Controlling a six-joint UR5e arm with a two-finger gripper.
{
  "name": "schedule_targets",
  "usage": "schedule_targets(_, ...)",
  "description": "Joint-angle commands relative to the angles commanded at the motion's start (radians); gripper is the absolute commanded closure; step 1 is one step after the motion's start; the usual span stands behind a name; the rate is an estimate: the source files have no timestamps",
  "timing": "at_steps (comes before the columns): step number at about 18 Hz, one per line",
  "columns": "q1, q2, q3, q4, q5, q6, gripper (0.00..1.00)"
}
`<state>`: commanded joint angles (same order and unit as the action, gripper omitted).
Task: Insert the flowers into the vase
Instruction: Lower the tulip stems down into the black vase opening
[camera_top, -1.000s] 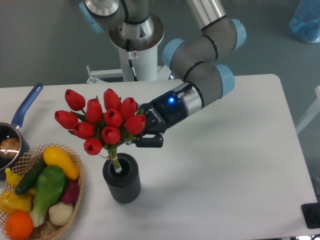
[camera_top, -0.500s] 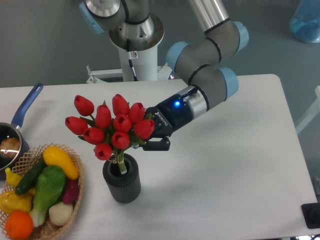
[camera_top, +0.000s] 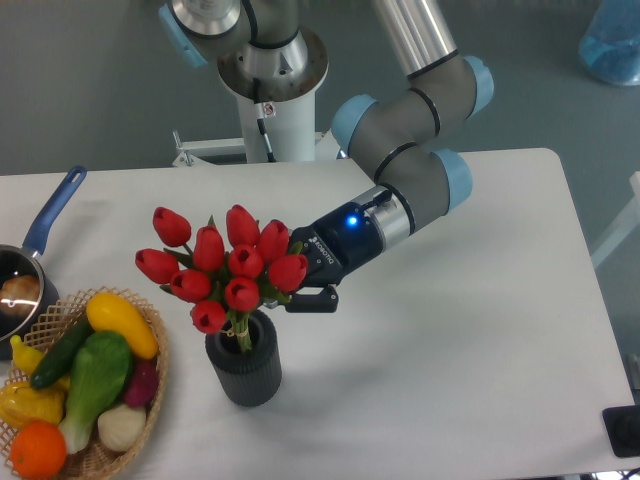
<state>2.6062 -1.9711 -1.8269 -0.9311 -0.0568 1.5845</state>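
Now | tool (camera_top: 292, 297) angled down-left; gripping flowers (camera_top: 222, 267) | stems inside vase (camera_top: 243, 368)

We see an arm (camera_top: 415, 120) built of smooth grey metal tubes, joined by fat rounded joints with pale blue end caps. Its base is a white column (camera_top: 275, 120) with a broad silver and grey collar on top, a small label with a red mark on its front, and a thin black cable running down the side. Near the wrist a silver ring meets a black housing with a small bright blue light (camera_top: 351, 221) glowing on it. The gripper (camera_top: 300, 297) is black and boxy with faint white lettering along its side; one dark finger (camera_top: 312, 298) shows, the rest is hidden.
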Motion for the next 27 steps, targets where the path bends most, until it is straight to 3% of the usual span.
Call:
schedule_targets(9,0.008,-0.003,-0.038,-0.002,0.005,0.046,0.81)
schedule_targets(20,0.005,-0.061,-0.046,-0.002,0.005,0.175,0.81)
schedule_targets(27,0.006,-0.08,-0.048,0.0,0.014,0.18,0.81)
